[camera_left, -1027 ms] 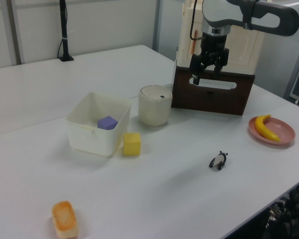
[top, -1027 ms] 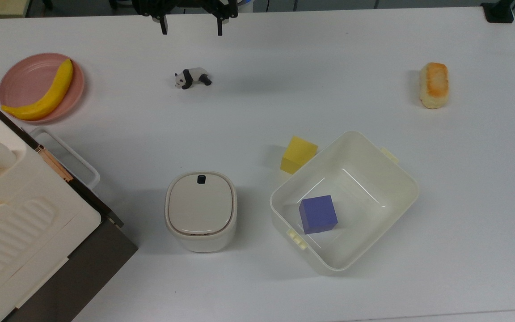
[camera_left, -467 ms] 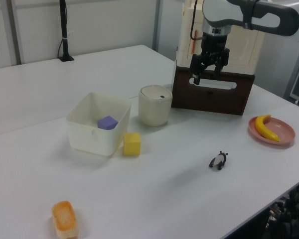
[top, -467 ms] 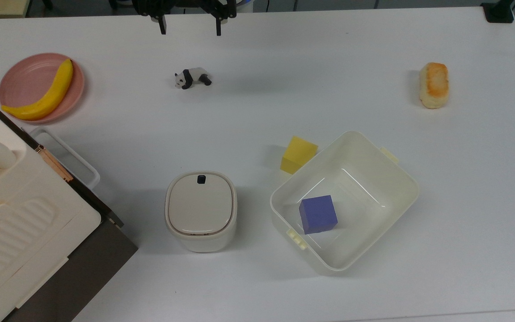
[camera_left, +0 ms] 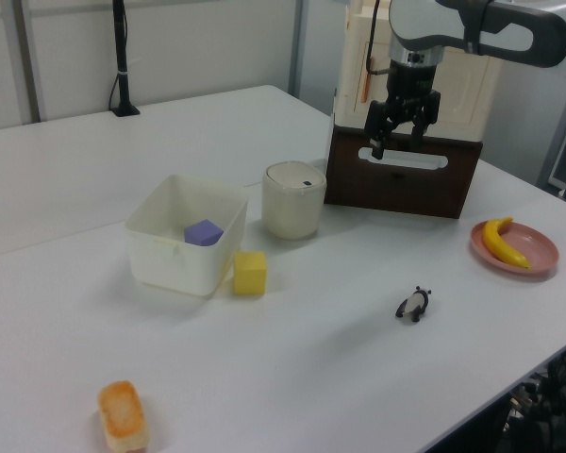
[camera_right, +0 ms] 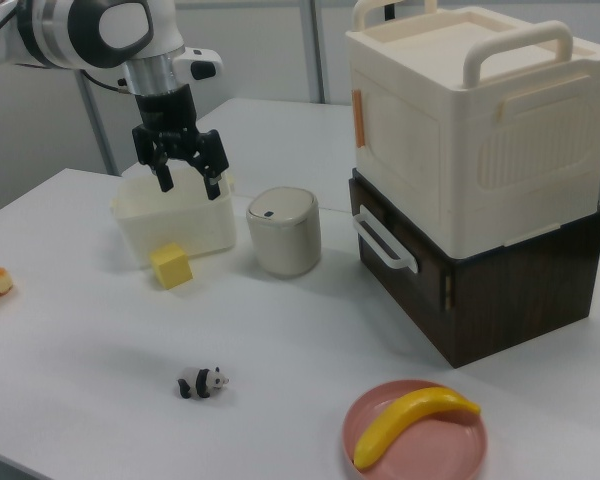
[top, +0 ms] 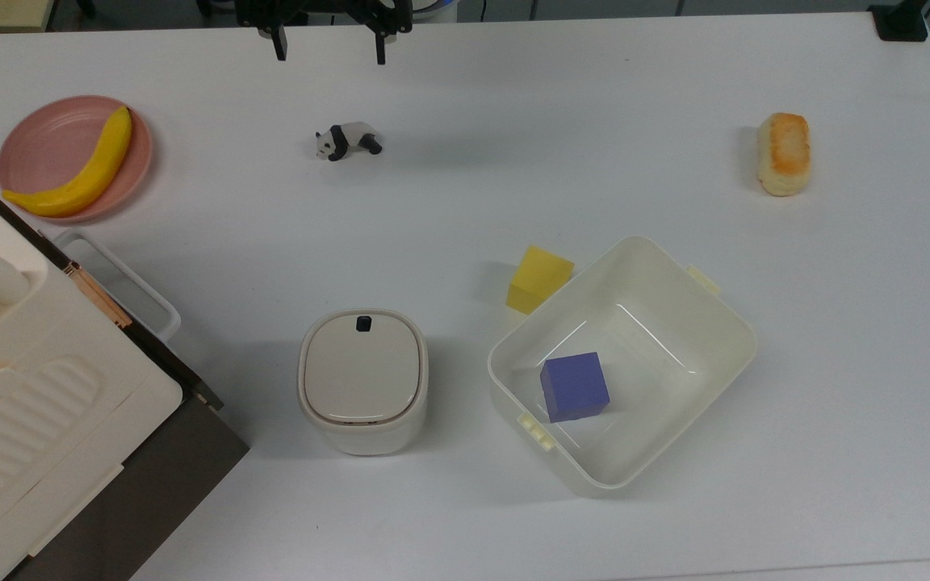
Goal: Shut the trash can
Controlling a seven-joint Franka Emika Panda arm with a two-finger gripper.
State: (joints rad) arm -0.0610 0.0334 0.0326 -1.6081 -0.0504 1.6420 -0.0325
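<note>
The trash can (top: 362, 381) is a small cream bin whose beige lid lies flat and shut, with a black button near one edge; it also shows in the left view (camera_left: 293, 199) and the right view (camera_right: 283, 231). My gripper (top: 328, 54) hangs open and empty high above the table at the top view's upper edge, far from the bin. In the left view the gripper (camera_left: 398, 145) is up to the right of the bin, and in the right view the gripper (camera_right: 188, 181) is up to its left.
A white tub (top: 723, 323) holding a blue cube (top: 574, 386) stands beside the bin, a yellow cube (top: 539, 279) next to it. A toy panda (top: 347, 141), a pink plate (top: 37, 137) with a banana (top: 77, 169), a bread roll (top: 784, 152) and a big cream appliance (top: 21, 395) are around.
The gripper has drifted slightly toward the top view's left, staying open. The trash can lid stays shut and nothing else has moved.
</note>
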